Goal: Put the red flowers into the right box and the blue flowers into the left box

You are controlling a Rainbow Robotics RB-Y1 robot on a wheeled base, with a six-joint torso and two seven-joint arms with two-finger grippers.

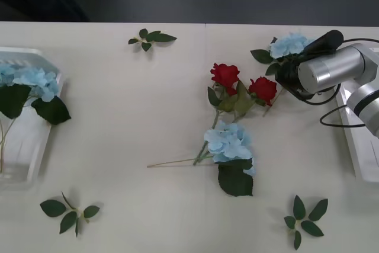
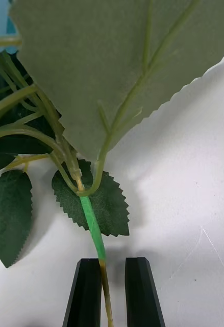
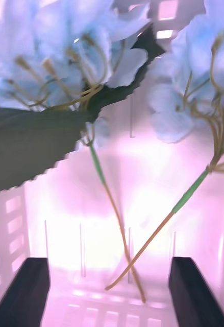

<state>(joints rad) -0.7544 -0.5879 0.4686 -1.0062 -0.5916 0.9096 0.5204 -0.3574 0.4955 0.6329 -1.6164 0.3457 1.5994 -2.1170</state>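
Note:
My right gripper is at the back right of the table, its black fingers closing on the thin stem of a blue flower; the stem passes between the two pads under a big leaf. Two red flowers lie just left of that gripper. Another blue flower lies at mid-table. Two blue flowers rest in the left box. My left gripper hangs open above them, over the slotted wall of the left box. The right box sits at the right edge.
Loose green leaf sprigs lie at the back middle, the front left and the front right. A long bare stem sticks out left from the middle blue flower. A black cable loops beside the right arm.

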